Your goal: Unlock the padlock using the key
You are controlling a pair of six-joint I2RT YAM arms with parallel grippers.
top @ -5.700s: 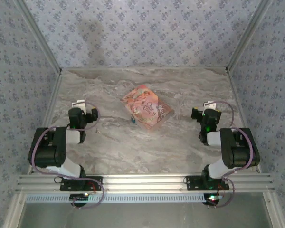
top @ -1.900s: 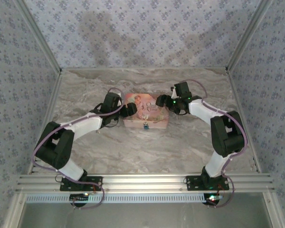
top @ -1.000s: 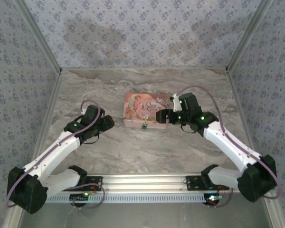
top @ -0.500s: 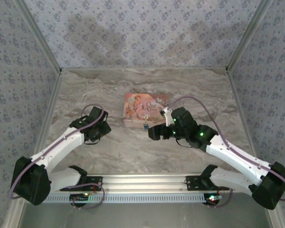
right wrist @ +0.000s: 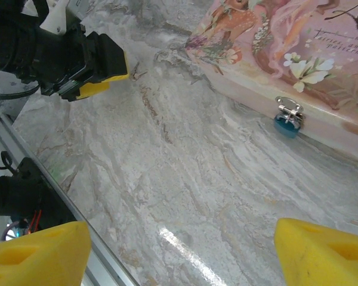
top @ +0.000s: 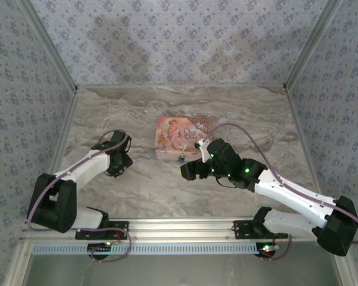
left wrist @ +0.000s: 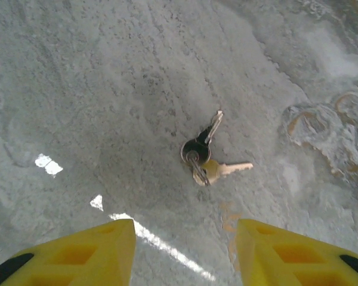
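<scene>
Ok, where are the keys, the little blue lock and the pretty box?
keys (left wrist: 210,171), left wrist view, on the brass key's head.
blue lock (right wrist: 284,126), right wrist view, on its blue body.
box (top: 178,134), top view, on its picture lid.

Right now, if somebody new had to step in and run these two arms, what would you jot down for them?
Left tool: open, empty, hovering over the keys, which lie flat on the marble table.
Right tool: open wide, empty, facing the small blue padlock.
The padlock hangs on the front of the pink picture box.
Done: both arms are in position, nothing gripped.
Left to do: pick up a key, steady the padlock, insert the key and turn.
</scene>
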